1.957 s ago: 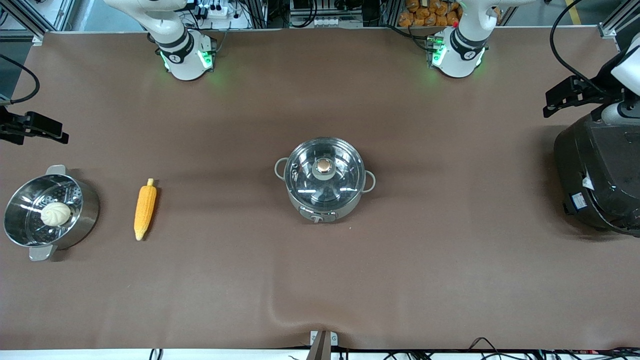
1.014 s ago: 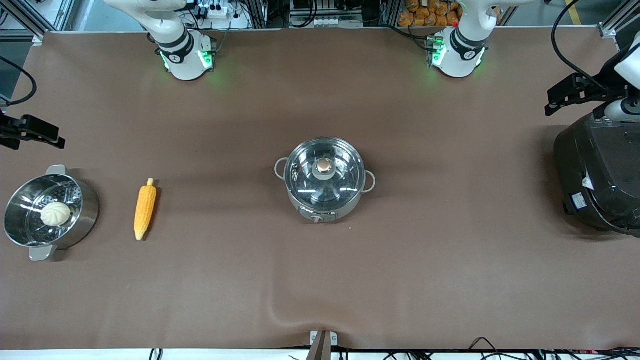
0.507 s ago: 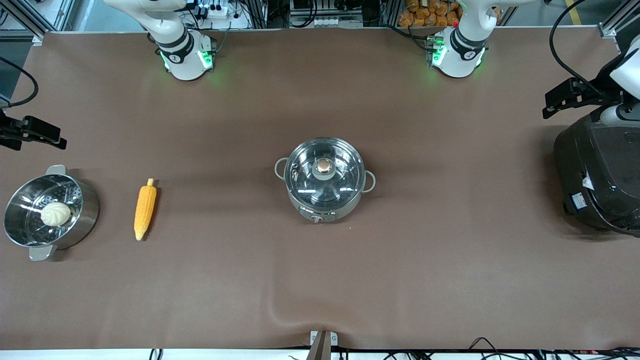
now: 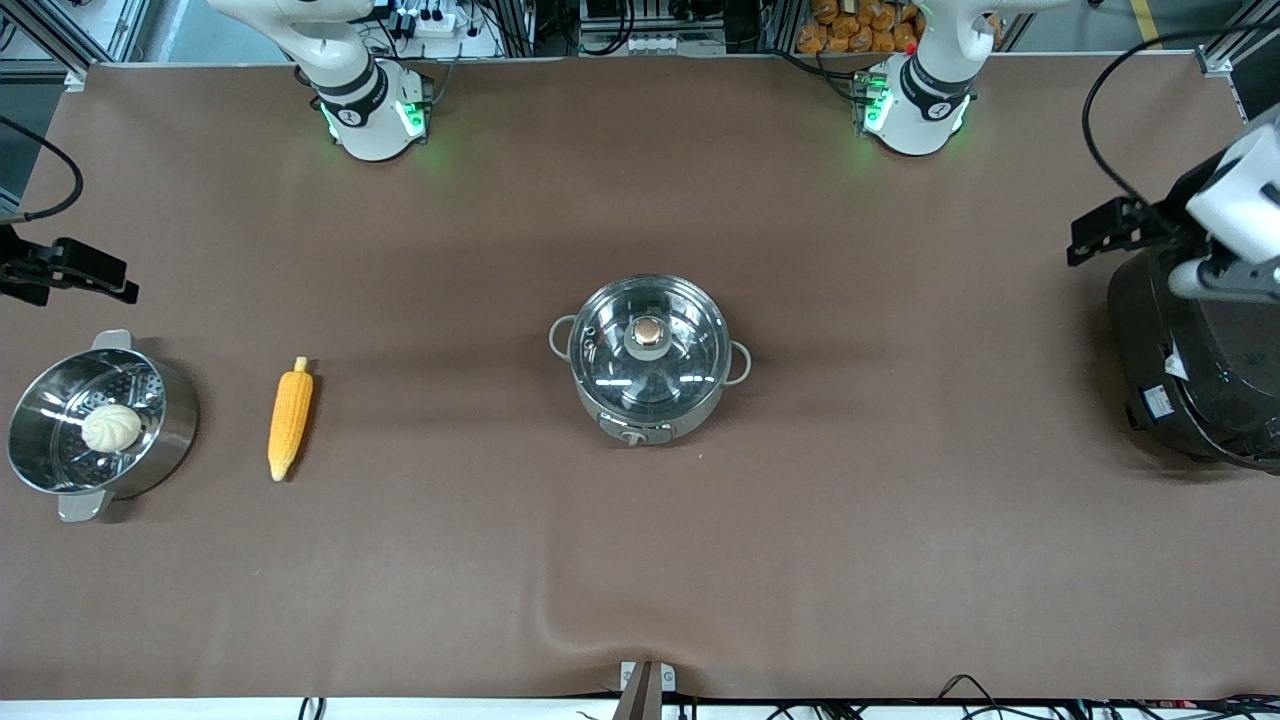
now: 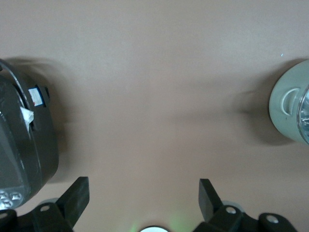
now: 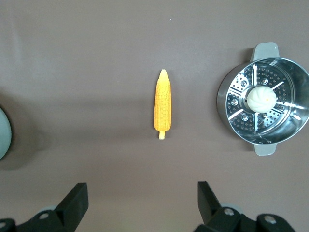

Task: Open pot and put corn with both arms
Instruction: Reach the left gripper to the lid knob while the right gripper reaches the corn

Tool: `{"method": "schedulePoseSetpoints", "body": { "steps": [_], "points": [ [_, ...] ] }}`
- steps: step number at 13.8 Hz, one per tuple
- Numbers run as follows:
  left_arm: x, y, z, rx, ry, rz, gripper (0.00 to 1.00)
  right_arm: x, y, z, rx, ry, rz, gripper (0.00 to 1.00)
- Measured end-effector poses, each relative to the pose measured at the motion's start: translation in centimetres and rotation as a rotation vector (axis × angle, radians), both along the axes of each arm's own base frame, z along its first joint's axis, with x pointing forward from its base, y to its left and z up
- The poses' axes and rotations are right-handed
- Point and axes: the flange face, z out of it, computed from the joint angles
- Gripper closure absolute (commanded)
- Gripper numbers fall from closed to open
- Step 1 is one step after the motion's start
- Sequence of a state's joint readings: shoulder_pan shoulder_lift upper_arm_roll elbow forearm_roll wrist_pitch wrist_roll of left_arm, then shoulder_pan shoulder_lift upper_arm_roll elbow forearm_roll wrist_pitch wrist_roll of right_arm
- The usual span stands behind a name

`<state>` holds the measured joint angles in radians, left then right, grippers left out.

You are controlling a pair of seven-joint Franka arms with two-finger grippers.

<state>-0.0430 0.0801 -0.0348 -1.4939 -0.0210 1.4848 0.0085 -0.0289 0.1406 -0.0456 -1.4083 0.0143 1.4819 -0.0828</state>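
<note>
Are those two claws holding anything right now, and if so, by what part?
Nothing is held. The left claw and the right claw are both open and empty; the corn lies on the table and the lid's knob is untouched.

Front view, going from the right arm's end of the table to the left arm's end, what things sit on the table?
steamer pot holding a bun → corn → pot → black rice cooker
</note>
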Motion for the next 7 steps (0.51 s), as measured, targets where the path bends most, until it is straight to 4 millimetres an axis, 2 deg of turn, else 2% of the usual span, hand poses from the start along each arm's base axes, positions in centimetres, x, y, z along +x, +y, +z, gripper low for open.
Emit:
{"method": "schedulePoseSetpoints", "body": {
  "steps": [2, 3, 7],
  "points": [
    [0.9, -1.4, -1.3, -0.002, 0.005, -0.022, 0.00, 0.2, -0.1, -0.7, 0.000, -0.001, -0.001, 0.00],
    [1.4, -2.7, -2.0, -0.003, 0.010, -0.045, 0.00, 0.4, -0.1, -1.4, -0.001, -0.010, -0.002, 0.00],
    [2.8, -10.7, -4.6, -0.001, -0.005, -0.053, 0.00, 1.5, -0.4, -7.0, -0.004, -0.040, -0.007, 0.00]
  ]
}}
